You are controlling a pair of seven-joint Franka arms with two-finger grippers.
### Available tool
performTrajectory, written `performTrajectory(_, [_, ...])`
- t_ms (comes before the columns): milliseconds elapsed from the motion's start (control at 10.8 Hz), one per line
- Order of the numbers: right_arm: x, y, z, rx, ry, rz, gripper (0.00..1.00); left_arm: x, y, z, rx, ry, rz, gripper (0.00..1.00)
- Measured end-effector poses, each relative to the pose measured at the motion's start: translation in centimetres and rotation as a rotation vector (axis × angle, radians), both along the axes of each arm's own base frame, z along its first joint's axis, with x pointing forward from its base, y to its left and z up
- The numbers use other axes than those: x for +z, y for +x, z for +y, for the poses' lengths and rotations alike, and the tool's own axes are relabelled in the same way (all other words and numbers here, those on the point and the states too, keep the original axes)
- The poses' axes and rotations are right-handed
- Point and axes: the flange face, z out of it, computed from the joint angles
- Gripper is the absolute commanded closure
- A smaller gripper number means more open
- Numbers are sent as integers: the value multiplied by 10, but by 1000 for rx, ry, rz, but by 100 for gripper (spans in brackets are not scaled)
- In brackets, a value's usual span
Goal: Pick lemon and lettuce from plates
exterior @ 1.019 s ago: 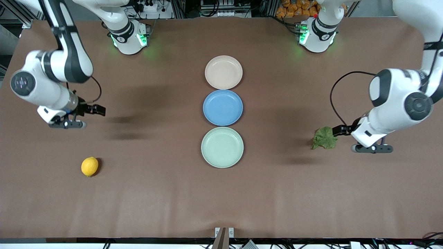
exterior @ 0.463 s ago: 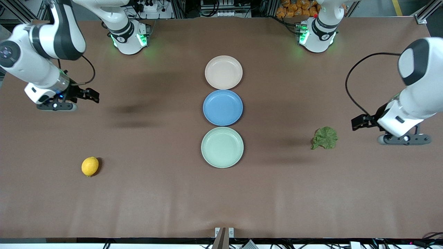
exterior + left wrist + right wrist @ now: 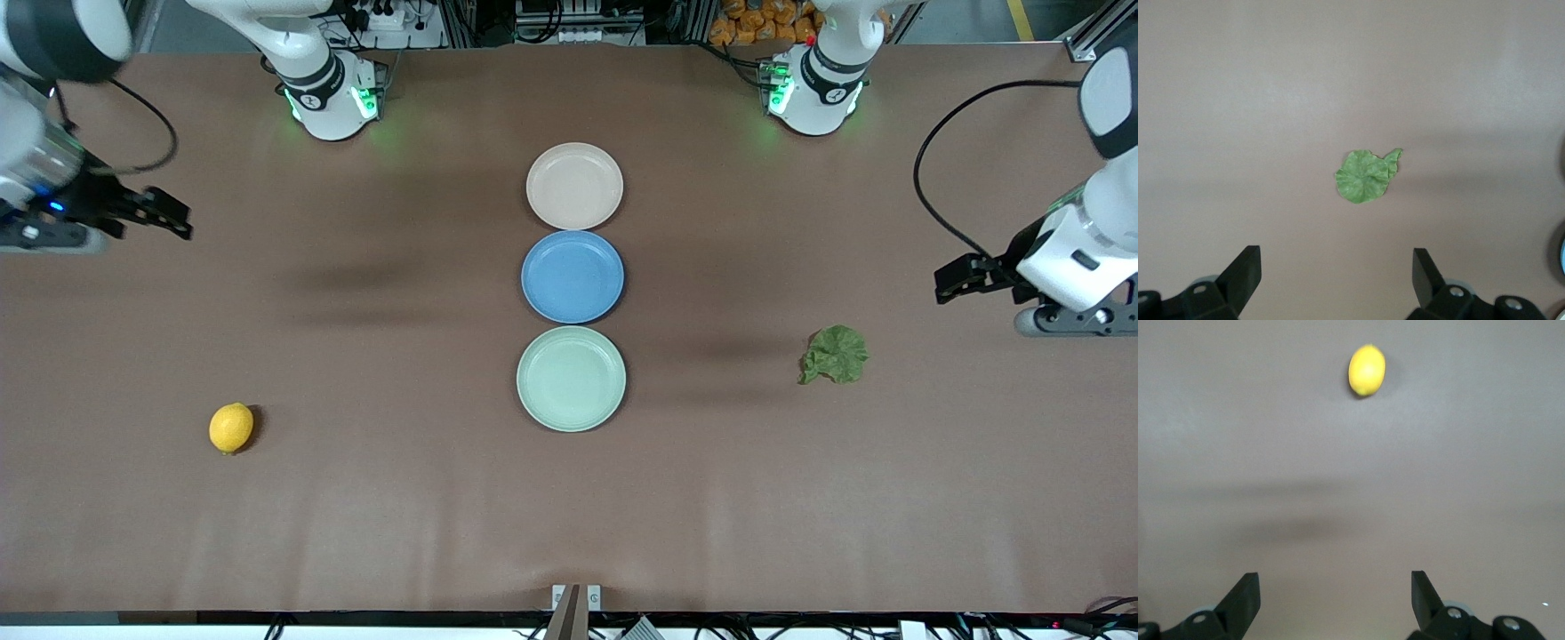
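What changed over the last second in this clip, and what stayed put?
Both arms pulled back toward their own table ends. The left gripper, which was right at the lettuce, is now well clear of it, open and empty. The right gripper, also open and empty, drew away from the lemon. Lemon, lettuce and the three plates stayed where they were, plates empty.

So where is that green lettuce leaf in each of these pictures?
Front view: the lettuce lies on the brown table, toward the left arm's end, beside the mint green plate.
Left wrist view: the lettuce sits mid-picture, above the open left claw.
Right wrist view: not in it; only the lemon shows.
Shared landmark: the brown table.
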Motion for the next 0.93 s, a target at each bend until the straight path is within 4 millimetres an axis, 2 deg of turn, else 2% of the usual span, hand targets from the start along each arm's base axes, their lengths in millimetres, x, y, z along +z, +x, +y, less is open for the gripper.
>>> performTrajectory(278, [94, -7, 5, -5, 43, -25, 0, 15, -5, 3, 7, 4, -16, 0])
performTrajectory(370, [117, -9, 4, -6, 44, -36, 0, 20, -7, 3, 7, 5, -23, 0])
performTrajectory(463, [128, -6, 3, -8, 44, -42, 0, 24, -9, 3, 8, 7, -29, 0])
performTrajectory(556, [130, 0, 0, -13, 43, -42, 0, 27, -10, 5, 12, 8, -32, 0])
performTrajectory(741, [121, 15, -7, -26, 43, -25, 0, 28, -11, 12, 27, -2, -31, 0])
performTrajectory(926, [115, 23, -9, -29, 43, -15, 0, 29, -11, 9, 23, -5, -32, 0])
